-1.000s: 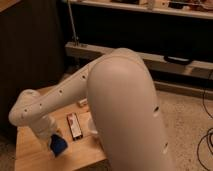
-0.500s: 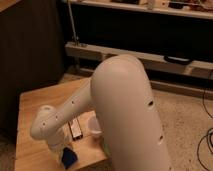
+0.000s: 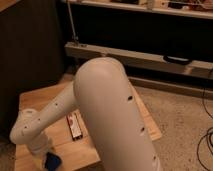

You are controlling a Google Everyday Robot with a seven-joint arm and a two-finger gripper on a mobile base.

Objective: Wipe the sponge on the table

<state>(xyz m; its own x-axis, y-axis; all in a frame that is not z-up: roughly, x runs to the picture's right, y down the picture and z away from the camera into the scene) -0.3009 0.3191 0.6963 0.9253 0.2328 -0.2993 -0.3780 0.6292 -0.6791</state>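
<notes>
A robot's bulky white rounded arm (image 3: 107, 115) fills the middle of the view and is the nearest thing to the camera. Its slimmer white forearm slopes down toward the picture's lower left. At the end of that forearm, low in the picture's left corner, the gripper (image 3: 45, 152) points down at the near edge of a low light-brown wooden table with a plank-grain top (image 3: 42, 102). A small dark blue squarish soft sponge (image 3: 52, 161) is held directly under the gripper's tip and a little to its picture-right. It is just above the tabletop close to the near edge and is in contact with the gripper. The gripper is clamped on the sponge. The sponge looks roughly square, with no clear long axis. Because it is at the table's near edge, the free wood for any wiping stroke lies away from the camera, toward the table's far side. Just beyond and to the picture-right lies a flat dark-rimmed, pale-and-red rectangular object (image 3: 75, 126), near the sponge but apart from it, and a sideways stroke could meet it. Past the table is a speckled pale floor (image 3: 175, 112) with dark cables (image 3: 205, 145) at the right edge. Farthest back, a long grey shelf (image 3: 125, 52) runs across a dark wall.
</notes>
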